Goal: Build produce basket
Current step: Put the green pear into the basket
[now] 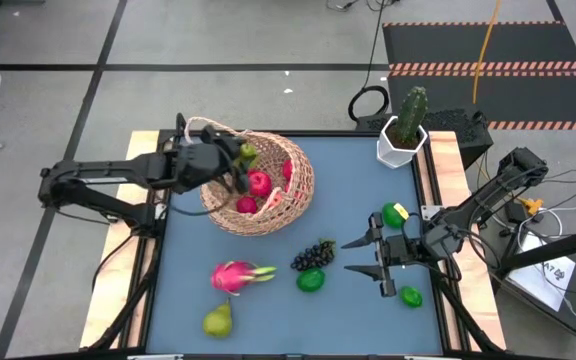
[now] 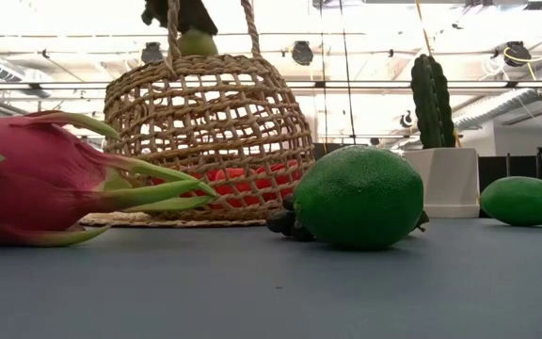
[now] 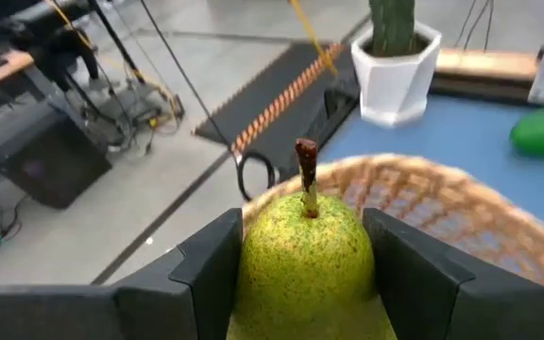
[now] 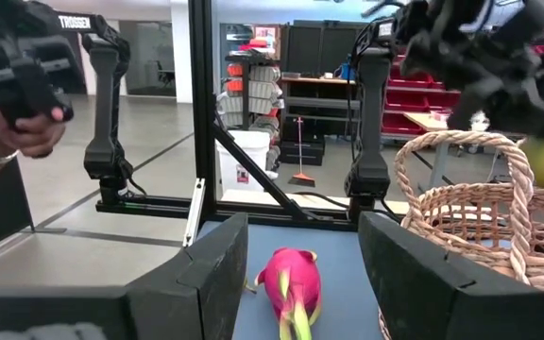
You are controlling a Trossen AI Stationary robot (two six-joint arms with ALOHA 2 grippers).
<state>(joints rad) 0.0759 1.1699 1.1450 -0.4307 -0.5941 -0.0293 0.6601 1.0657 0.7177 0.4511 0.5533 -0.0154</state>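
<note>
My left jaws (image 1: 236, 160) hang over the far left part of the wicker basket (image 1: 298, 190), pinching a yellow-green pear (image 3: 307, 260) by its sides; from my left wrist I see its brown stem pointing up between my two dark fingers (image 3: 206, 269), with the woven rim just beyond it. Seen from counter height, that pear sits high between the uprights of the basket's loop handle (image 2: 248, 28), above the basket body. Inside the basket lie red round fruits (image 1: 258, 184), one near the middle and others against the wall. The basket stands toward the far left part of the blue counter (image 1: 348, 210). My right jaws (image 1: 368, 256) are spread wide and hold nothing, high over the counter's right side, with the grape bunch (image 1: 313, 254) well below their tips. A lime (image 1: 311, 280) lies near the grapes on their near side, another lime (image 1: 411, 296) lies below my right wrist, and a third (image 1: 396, 214) sits farther back by the right edge. The pink dragon fruit (image 1: 236, 276) lies on the counter on the near side of the basket, and a second pear (image 1: 218, 320) lies closer still to the near edge. A cactus in a white pot (image 1: 404, 140) stands at the far right corner. From my right wrist, a person's hand (image 4: 26, 127) shows in the room beyond the counter.
</note>
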